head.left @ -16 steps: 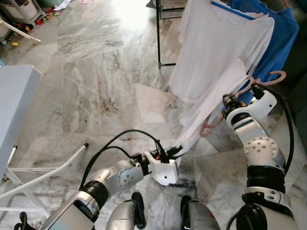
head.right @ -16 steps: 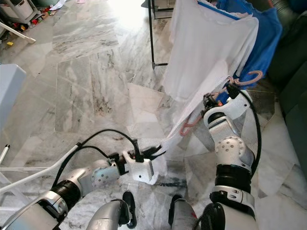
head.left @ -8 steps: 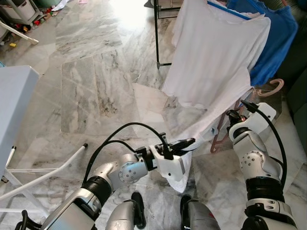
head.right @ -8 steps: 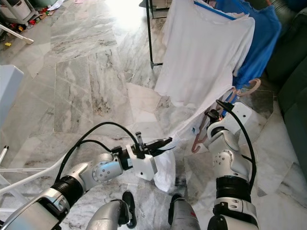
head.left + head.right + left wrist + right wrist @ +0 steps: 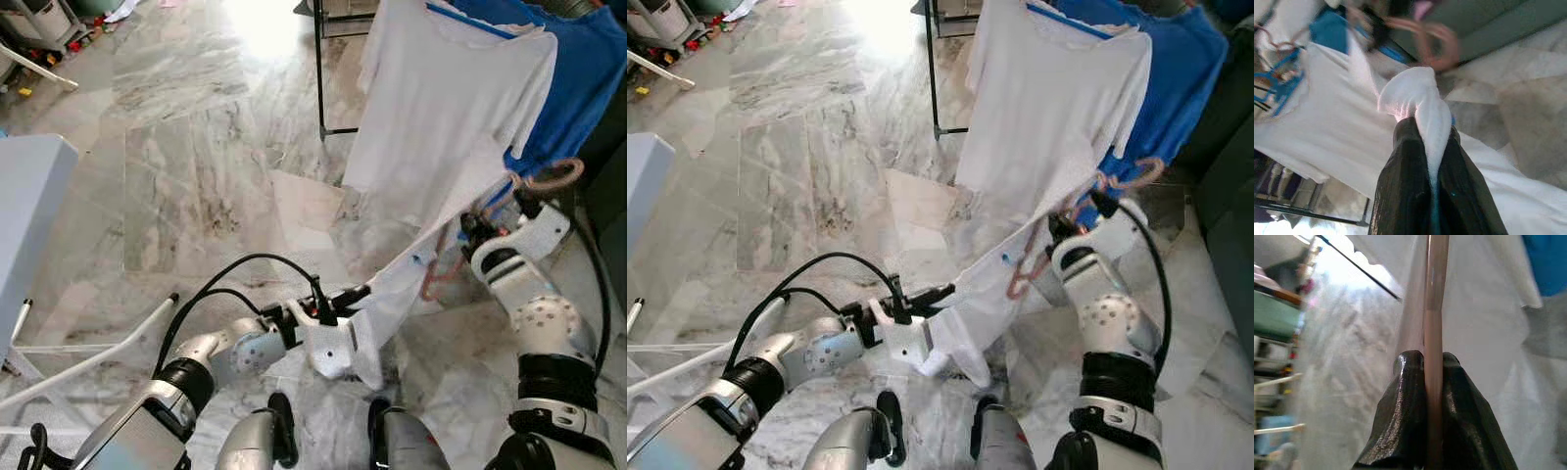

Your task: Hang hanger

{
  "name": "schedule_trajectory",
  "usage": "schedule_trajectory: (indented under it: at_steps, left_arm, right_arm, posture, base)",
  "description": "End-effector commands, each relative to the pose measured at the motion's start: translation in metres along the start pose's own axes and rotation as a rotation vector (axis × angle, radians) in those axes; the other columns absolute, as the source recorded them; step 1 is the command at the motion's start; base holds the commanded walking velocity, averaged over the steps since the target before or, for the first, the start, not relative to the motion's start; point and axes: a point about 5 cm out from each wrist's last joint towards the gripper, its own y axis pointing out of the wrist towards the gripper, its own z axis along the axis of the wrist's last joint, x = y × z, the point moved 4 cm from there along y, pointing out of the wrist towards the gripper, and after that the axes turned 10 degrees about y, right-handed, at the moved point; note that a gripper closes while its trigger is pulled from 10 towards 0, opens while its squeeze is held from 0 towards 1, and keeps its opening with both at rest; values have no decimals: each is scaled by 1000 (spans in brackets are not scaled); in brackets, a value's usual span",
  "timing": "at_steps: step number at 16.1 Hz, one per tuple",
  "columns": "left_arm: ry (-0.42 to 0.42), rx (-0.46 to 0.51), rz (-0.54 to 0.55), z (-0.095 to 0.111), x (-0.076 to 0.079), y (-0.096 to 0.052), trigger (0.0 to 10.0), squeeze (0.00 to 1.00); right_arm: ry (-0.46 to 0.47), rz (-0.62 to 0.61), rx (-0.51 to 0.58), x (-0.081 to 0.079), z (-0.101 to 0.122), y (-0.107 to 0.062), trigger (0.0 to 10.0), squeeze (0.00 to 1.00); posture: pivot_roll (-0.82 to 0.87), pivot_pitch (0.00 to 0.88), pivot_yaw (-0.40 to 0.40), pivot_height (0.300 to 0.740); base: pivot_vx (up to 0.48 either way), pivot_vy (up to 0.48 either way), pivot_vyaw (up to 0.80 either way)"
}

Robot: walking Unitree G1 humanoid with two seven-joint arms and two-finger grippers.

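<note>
A pink hanger [image 5: 547, 176] is up at the right, its hook near a blue shirt [image 5: 578, 69]. My right gripper [image 5: 473, 227] is shut on the hanger's bar [image 5: 1434, 293]. A white garment [image 5: 421, 259] stretches from the hanger down to my left gripper [image 5: 355, 294], which is shut on a bunched fold of it [image 5: 1415, 93] low over the floor. Behind hangs another white shirt [image 5: 451, 98] on a blue hanger [image 5: 470, 20].
A black rack leg [image 5: 321, 69] stands on the marble floor behind the shirts. A white board [image 5: 29, 196] on a white frame [image 5: 98, 352] is at the left. A dark sofa [image 5: 1229, 196] lies at the right, with clutter [image 5: 39, 29] at the far left.
My left gripper first reached out and up with the cloth, then drew back lower. The right arm dipped and came back up with the hanger. The view hardly shifted.
</note>
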Motion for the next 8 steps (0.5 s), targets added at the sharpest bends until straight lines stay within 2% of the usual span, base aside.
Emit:
schedule_trajectory:
  at_steps: [1, 3, 6, 8]
  left_arm:
    - [-2, -10, -48, 0, 15, -5, 10000, 0]
    - [12, 40, -49, 9, 17, -2, 10000, 0]
    - [5, 88, -41, 19, 20, 0, 10000, 0]
    - [5, 175, 8, 35, 10, 6, 10000, 0]
  right_arm:
    - [35, 61, 46, -16, 14, -4, 10000, 0]
    - [66, 60, 45, -16, 13, -4, 10000, 0]
    - [65, 57, 58, -18, 12, -2, 10000, 0]
    - [48, 35, 109, -17, 18, 3, 10000, 0]
  posture:
    - [-161, 287, 71, 740]
    - [-161, 289, 71, 740]
    - [-161, 291, 70, 740]
    - [-153, 294, 67, 740]
  base:
    - [0, 0, 0]
    - [0, 0, 0]
    - [0, 0, 0]
    - [0, 0, 0]
